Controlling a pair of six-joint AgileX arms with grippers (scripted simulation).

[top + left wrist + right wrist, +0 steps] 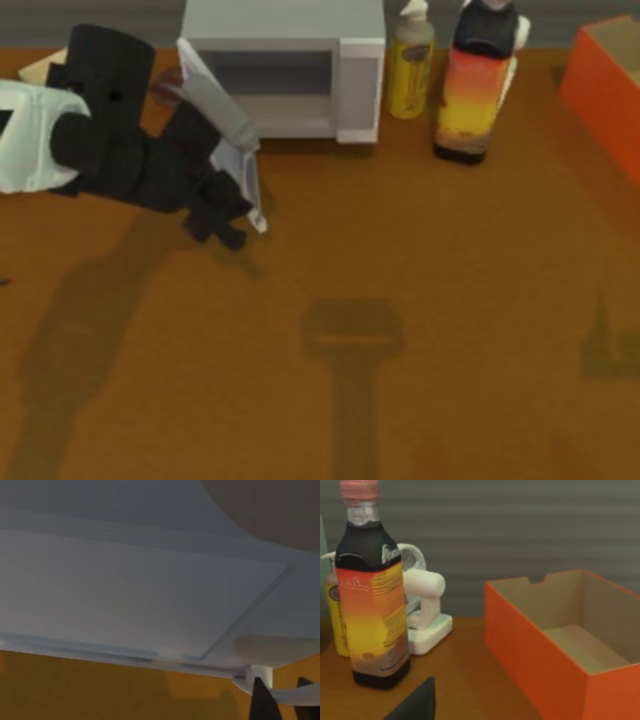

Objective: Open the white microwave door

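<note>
A smooth, matt, plastic-looking shell is shown on the white microwave (290, 40). The counter (450, 330) is finished in smooth matt brown. A glossy paper label is carried by the dark bottle (372, 600); the orange box (565, 645) looks like matt cardboard.

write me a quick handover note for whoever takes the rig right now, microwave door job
Left claw: at the free edge of the microwave door, near the table's left; whether it grips the edge can't be told.
Right arm: not in the top view, parked facing the dark bottle and orange box.
Microwave: at the back of the table, cavity showing.
Done: door swung out wide toward the front, hinged on the left.
Left: probably just swing it a little further if needed, then let go and back the left arm off.
</note>
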